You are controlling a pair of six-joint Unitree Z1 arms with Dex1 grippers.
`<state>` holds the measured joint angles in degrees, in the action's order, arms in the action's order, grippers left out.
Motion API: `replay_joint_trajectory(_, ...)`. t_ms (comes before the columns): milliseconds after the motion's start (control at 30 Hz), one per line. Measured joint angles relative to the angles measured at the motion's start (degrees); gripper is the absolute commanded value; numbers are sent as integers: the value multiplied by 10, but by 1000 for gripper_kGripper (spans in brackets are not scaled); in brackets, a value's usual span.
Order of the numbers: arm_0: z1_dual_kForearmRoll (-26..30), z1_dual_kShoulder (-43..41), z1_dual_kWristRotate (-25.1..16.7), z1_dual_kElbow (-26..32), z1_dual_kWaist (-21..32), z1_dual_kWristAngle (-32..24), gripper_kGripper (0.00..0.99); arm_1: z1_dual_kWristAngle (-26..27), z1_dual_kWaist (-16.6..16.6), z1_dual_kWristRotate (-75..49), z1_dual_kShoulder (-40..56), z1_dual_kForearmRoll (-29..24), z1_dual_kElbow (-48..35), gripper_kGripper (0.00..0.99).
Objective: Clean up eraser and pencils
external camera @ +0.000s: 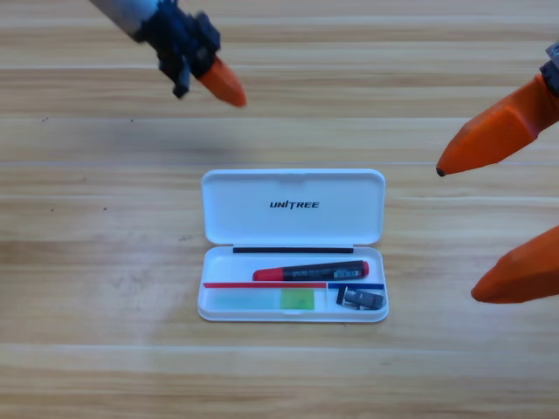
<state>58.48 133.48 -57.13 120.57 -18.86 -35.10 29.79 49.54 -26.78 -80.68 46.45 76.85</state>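
High view: the open white case (293,243) holds all 3 items: red-and-black marker (310,271) in its middle, green-ended strip (264,300) at 7 o'clock, eraser (361,299) at 5 o'clock. Left gripper (220,81) hangs at 11 o'clock, closed. Right gripper (502,214) waits at 3 o'clock, spread wide.
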Motion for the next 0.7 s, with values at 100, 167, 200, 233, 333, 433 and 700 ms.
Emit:
replay_joint_trajectory(100, 31, 30, -3, 7, 0, -32, 0, 0, 0, 0, 0, -2, -2, 990)
replay_joint_trajectory(167, 46, 46, -11, 8, 0, -41, 0, 0, 0, 0, 0, -6, -4, 990)
replay_joint_trajectory(200, 51, 55, -16, 8, -1, -47, 0, 0, 0, 0, 0, -7, -5, 990)
replay_joint_trajectory(233, 54, 61, -19, 7, -1, -50, 0, 0, 0, 0, 0, -8, -7, 990)
replay_joint_trajectory(333, 56, 71, -25, -5, -6, -56, 0, 0, 0, 0, 0, -9, -11, 990)
replay_joint_trajectory(433, 56, 73, -29, -20, -13, -63, 0, 0, 0, 1, 0, -9, -13, 990)
replay_joint_trajectory(700, 71, 73, -36, -47, -29, -71, 0, 0, 0, 7, 0, -15, -13, 990)
